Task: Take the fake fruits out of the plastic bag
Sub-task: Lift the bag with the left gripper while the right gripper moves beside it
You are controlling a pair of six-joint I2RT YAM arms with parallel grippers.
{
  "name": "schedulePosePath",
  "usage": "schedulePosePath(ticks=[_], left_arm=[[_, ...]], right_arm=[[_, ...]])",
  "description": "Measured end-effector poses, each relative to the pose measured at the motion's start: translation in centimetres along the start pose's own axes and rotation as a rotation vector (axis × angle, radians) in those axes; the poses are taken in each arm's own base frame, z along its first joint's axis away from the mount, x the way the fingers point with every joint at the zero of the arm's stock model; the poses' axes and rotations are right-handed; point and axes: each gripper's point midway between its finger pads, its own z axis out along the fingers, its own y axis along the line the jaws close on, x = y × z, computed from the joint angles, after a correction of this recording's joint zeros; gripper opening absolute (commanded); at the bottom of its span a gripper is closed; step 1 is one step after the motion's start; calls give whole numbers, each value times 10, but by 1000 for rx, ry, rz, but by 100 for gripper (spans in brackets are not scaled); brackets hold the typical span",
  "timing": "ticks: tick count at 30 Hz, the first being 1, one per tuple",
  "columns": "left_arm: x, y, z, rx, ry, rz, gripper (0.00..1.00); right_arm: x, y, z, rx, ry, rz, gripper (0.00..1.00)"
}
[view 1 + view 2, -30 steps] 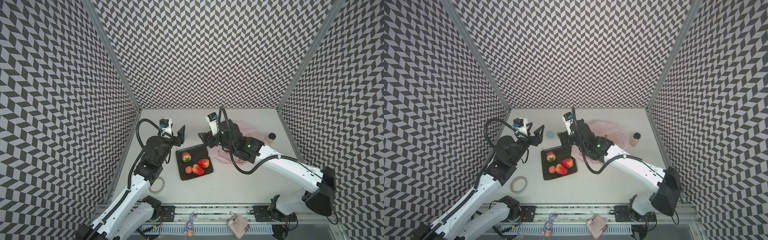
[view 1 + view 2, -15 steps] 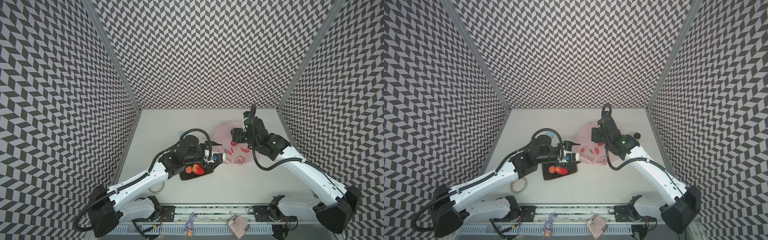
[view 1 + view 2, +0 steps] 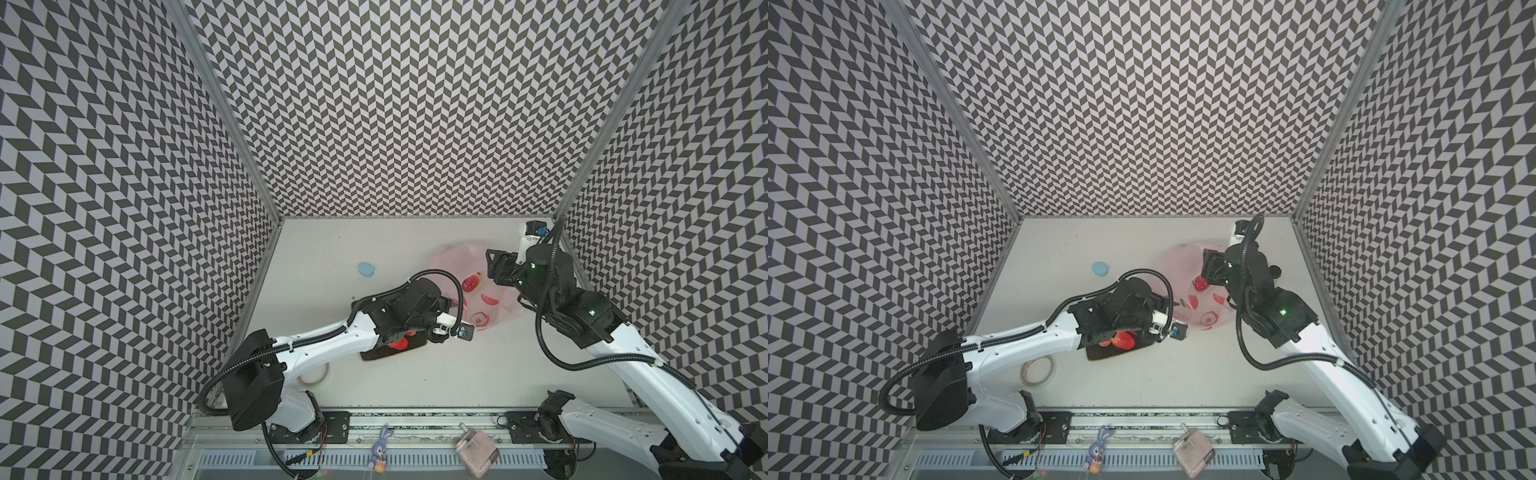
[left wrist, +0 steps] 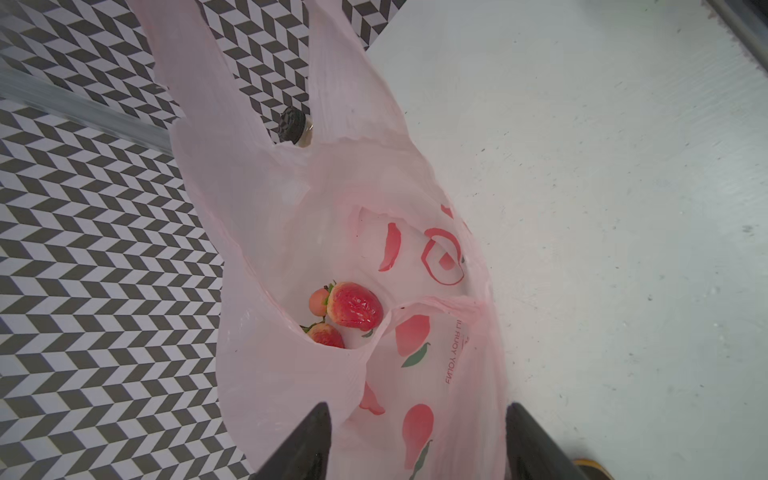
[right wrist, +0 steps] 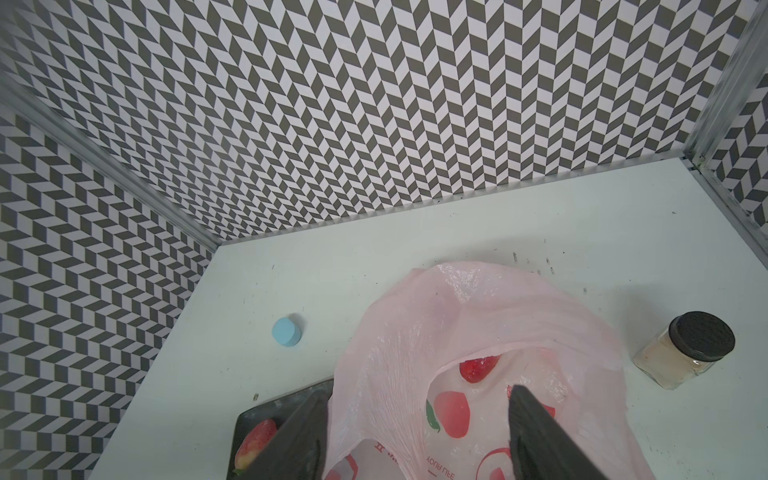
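The pale worktop (image 3: pixel 415 374) carries a thin, crinkly, see-through pink bag (image 4: pixel 291 216) at its right rear, slumped with its mouth gaping, so the fruit lies deep inside. The left jaws and right jaws both stand apart, straddling the limp film without pinching it, likely poised to spread the opening. The square dark plate (image 5: pixel 286 409) sits just beside the bag to receive fruit; one strawberry (image 5: pixel 255 440) lies there. Inside the bag, two glossy strawberries (image 4: pixel 353 309) touch a small round peach ball (image 4: pixel 318 301)

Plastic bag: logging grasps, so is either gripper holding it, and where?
Nothing is held: left gripper and right gripper stand open, straddling the plastic bag.
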Motion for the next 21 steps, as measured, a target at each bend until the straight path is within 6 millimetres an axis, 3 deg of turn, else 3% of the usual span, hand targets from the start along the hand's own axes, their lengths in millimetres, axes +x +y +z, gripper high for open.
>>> schedulePosePath(ticks=[12, 21], left_arm=[[10, 2, 25, 37, 85, 19, 58], [17, -10, 35, 77, 124, 36, 45]], right_arm=[[4, -1, 2, 4, 7, 10, 66], [3, -1, 2, 6, 6, 10, 66]])
